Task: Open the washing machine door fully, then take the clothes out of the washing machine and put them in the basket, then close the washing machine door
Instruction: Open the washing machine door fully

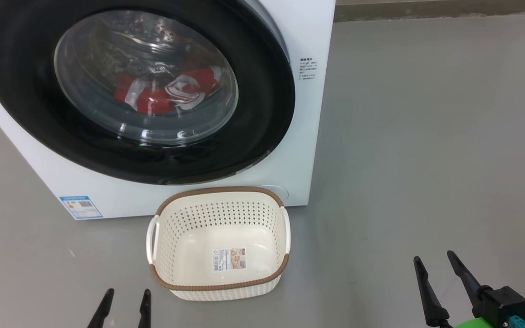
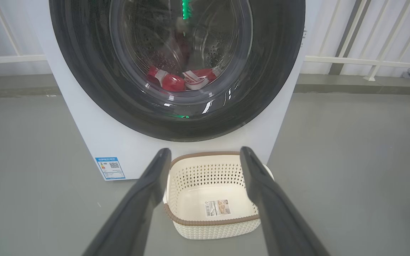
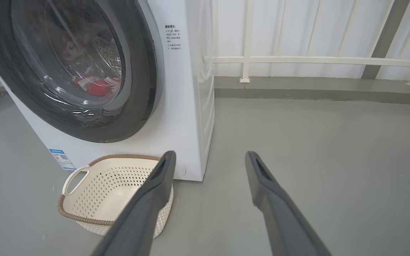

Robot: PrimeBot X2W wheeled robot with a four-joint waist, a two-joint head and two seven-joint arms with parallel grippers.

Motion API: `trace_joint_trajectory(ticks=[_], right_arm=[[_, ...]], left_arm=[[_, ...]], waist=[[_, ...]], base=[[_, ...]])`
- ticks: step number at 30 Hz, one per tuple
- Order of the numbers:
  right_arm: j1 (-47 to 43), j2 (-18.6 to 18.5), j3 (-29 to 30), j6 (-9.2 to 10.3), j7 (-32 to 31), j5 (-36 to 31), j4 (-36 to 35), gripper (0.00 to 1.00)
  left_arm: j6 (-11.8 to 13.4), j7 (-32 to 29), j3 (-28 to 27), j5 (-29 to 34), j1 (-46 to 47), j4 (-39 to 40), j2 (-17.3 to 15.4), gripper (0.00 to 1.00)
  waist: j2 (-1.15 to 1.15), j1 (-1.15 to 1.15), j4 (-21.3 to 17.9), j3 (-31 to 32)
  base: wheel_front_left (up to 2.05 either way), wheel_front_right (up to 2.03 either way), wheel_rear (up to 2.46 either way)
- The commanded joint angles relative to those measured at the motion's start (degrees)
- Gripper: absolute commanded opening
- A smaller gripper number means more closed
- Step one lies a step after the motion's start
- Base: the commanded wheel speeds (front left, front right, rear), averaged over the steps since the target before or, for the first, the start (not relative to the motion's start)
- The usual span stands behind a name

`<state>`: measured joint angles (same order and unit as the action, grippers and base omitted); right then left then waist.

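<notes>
Left gripper [image 1: 126,295] and right gripper [image 1: 433,257], fingers spread and holding nothing, hover high over the floor, well apart from the machine. The basket [image 1: 219,287] stands ahead, between them, just before the washing machine [image 1: 306,150]. The washing machine door [image 1: 262,114] appears shut, with the clothes [image 1: 153,98] behind its glass. For the opening step, not yet begun, hook the door's free edge (hinge side unclear) and swing it wide, above the basket.
</notes>
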<state>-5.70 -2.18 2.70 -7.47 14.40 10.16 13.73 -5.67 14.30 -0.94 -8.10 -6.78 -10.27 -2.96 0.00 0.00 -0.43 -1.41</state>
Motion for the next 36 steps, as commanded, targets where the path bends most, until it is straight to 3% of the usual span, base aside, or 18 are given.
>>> trace_joint_trajectory(ticks=[1,2,3,4,5,7,17,28,36], right_arm=[[0.9,-0.7,-1.4,-0.02,0.6,0.6,-1.6,1.0],[0.9,-0.7,-1.5,-0.02,0.6,0.9,-1.7,1.0],[1.0,-0.7,-1.7,-0.02,0.6,1.3,-1.8,0.82],[1.0,-0.7,-1.7,-0.02,0.6,1.3,-1.8,0.82],[1.1,-0.7,-1.9,-0.02,0.6,1.7,-1.9,0.45],[1.5,-0.7,-2.4,-0.02,0.6,2.3,-2.1,0.0],[6.7,-0.7,-3.9,-0.02,0.6,11.1,-3.2,0.0],[21.2,-0.7,-2.2,-0.02,0.6,16.5,-1.6,0.0],[31.6,-1.6,-1.5,-0.02,0.6,21.0,3.2,0.0]], left_arm=[[-0.5,0.7,-2.0,0.3,1.8,1.6,-0.1,1.0],[-0.6,0.7,-2.0,0.4,1.8,1.7,0.0,1.0],[-0.6,0.7,-2.0,0.4,1.9,1.7,0.0,1.0],[-0.6,0.7,-2.0,0.4,1.9,1.7,0.0,1.0],[-0.7,0.7,-2.0,0.5,1.9,1.8,0.0,1.0],[-0.7,0.7,-2.1,0.5,2.0,2.0,0.0,1.0],[-1.0,0.7,-1.5,0.3,2.7,2.8,0.1,1.0],[-1.3,0.7,0.2,0.4,5.5,3.9,0.1,1.0],[-1.6,0.7,1.1,-0.3,8.0,3.7,0.1,1.0]], waist=[[0.0,0.0,0.1,0.1],[0.0,0.0,0.1,0.1],[0.0,0.0,0.1,0.1],[0.0,0.0,0.1,0.1],[0.0,0.0,0.2,0.1],[0.0,0.0,0.2,0.1],[0.0,0.0,0.7,-0.4],[0.0,0.0,3.5,-3.5],[0.0,0.0,6.4,-6.2]], base=[[0.0,0.0,0.0],[0.0,0.0,0.0],[0.0,0.0,0.0],[0.0,0.0,0.0],[0.0,0.0,0.0],[0.0,0.0,0.0],[0.0,0.0,0.0],[0.0,0.0,0.0],[0.0,0.0,0.0]])
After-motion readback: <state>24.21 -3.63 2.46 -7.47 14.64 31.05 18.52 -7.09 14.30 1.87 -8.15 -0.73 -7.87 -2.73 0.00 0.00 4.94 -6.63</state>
